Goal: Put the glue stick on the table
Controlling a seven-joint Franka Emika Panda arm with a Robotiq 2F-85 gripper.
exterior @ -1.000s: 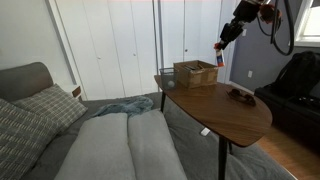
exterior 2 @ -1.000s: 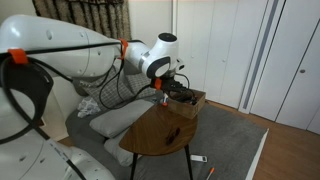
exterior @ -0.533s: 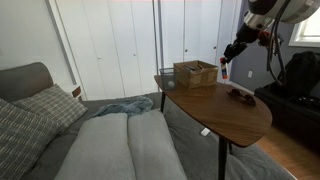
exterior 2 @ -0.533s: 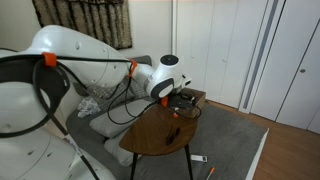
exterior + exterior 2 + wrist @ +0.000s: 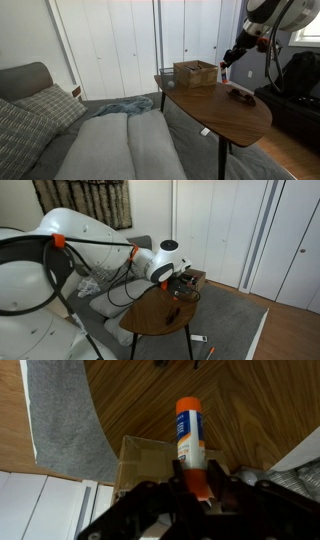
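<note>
Glue stick (image 5: 189,438) clenched between the two fingers of the end effector (image 5: 200,480), as seen in the wrist view. The stick is whitish with an orange cap, and the capped end points away from the fingers. It hangs in the air over the worktop (image 5: 255,405) and touches neither the wood nor anything else but the fingers. Just beside it, partly behind it in this view, lies the open top of a cardboard box (image 5: 145,460); the stick is outside the box, at its rim. What the box holds cannot be made out from the wrist view. In an exterior view the box (image 5: 196,73) stands near the far edge of the rounded brown worktop (image 5: 215,112), with the end effector (image 5: 225,66) just beside and slightly above it. A flat dark lump (image 5: 240,94) lies on the wood, apart from the box. A grey couch (image 5: 110,145) stands next to the worktop. In an exterior view the box (image 5: 190,279) appears to contain something dark, not identifiable
</note>
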